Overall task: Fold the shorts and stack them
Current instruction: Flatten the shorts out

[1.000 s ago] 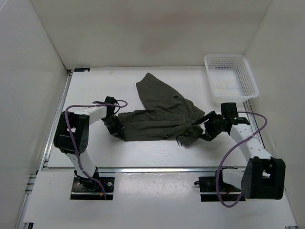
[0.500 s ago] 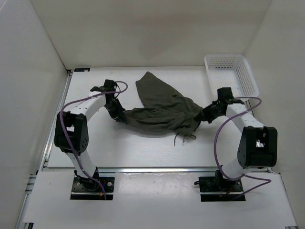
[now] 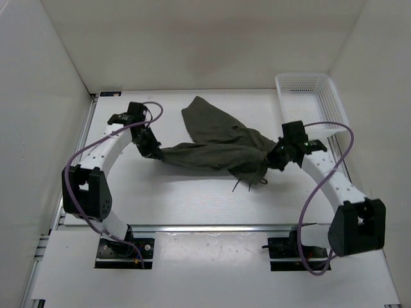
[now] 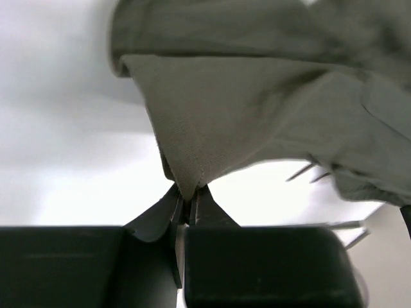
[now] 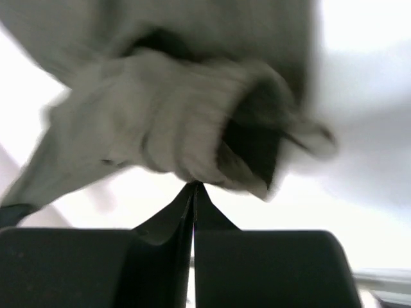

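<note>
The dark olive shorts (image 3: 215, 144) hang stretched between my two grippers above the table's middle, one leg trailing toward the back. My left gripper (image 3: 153, 154) is shut on a fabric corner at the left end; in the left wrist view the shorts (image 4: 257, 109) taper to a point pinched in the left gripper (image 4: 188, 204). My right gripper (image 3: 274, 158) is shut on the right end, where the ribbed waistband bunches; the right wrist view shows the shorts (image 5: 173, 135) blurred, meeting the shut right gripper (image 5: 194, 187). The drawstring (image 3: 247, 185) dangles below.
A white mesh basket (image 3: 332, 109) stands at the back right corner, just behind the right arm. White walls close in the table (image 3: 192, 199) on the left, back and right. A metal rail (image 3: 212, 226) runs along the near edge.
The left gripper has lifted and both grippers have moved toward the back, pulling the shorts off the table and taut between them. The right gripper closed on the waistband end.
</note>
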